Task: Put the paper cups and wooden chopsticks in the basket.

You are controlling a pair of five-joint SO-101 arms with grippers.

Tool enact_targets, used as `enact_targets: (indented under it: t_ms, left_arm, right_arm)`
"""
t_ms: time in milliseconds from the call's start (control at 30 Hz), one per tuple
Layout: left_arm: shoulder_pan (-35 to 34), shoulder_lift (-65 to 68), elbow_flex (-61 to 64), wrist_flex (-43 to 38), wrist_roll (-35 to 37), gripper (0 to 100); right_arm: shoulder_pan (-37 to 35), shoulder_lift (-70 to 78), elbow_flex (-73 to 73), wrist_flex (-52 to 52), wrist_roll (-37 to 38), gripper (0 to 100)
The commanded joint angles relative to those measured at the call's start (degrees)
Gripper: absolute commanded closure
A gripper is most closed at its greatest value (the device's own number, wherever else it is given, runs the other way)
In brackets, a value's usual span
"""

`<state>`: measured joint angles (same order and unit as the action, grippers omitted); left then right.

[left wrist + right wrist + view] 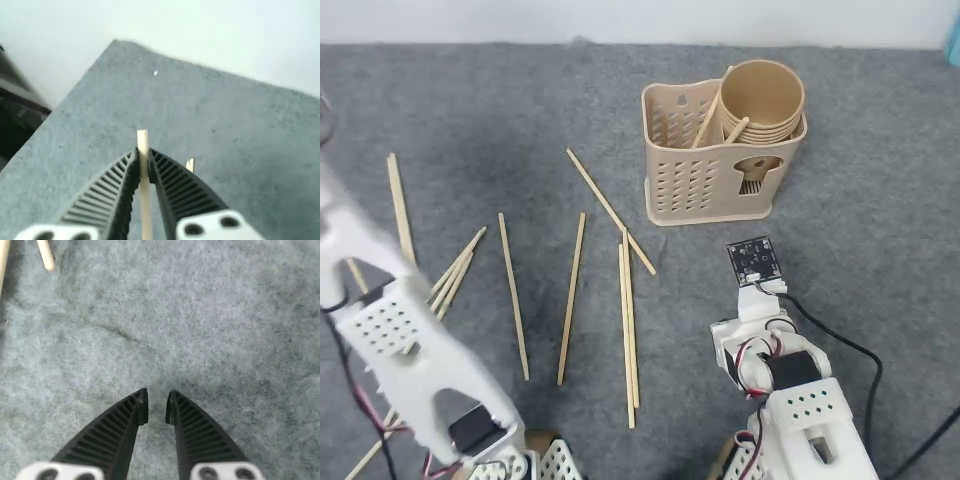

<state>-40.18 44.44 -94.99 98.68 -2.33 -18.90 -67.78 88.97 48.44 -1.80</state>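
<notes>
My left gripper (143,156) is shut on a wooden chopstick (142,137), whose end sticks out past the fingertips, high above the grey carpet; a second chopstick tip (190,165) shows just beside it. The left arm (390,330) rises along the left edge of the high view. Several chopsticks (570,300) lie loose on the carpet. The beige basket (685,185) holds stacked paper cups (762,95) and a couple of chopsticks (707,120). My right gripper (156,402) hovers low over bare carpet, slightly open and holding nothing, in front of the basket under its wrist camera (755,260).
A chopstick end (46,254) lies on the carpet ahead of the right gripper. The carpet's far edge meets a pale floor (225,30). A black cable (840,345) trails from the right arm.
</notes>
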Motion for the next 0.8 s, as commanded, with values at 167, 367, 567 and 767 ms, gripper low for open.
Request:
enact_targets:
  t_ms: [167,367,567,767]
  left_arm:
    - [1.23,-11.6,6.55,2.55,0.7,99]
    - [4.31,-33.05,38.46,2.02,0.09,99]
    - [13.89,-53.19,66.24,-11.08,0.35,99]
    - [23.82,-68.22,80.57,-26.64,9.67,99]
  right_arm:
    - [0.66,-0.84,-0.18,-3.3,-0.62,92.6]
    - [0.66,-0.84,-0.18,-3.38,-0.62,92.6]
    - [0.66,-0.84,-0.18,-3.12,-0.62,92.6]
    - [0.75,-0.84,0.7,-3.65,-0.62,92.6]
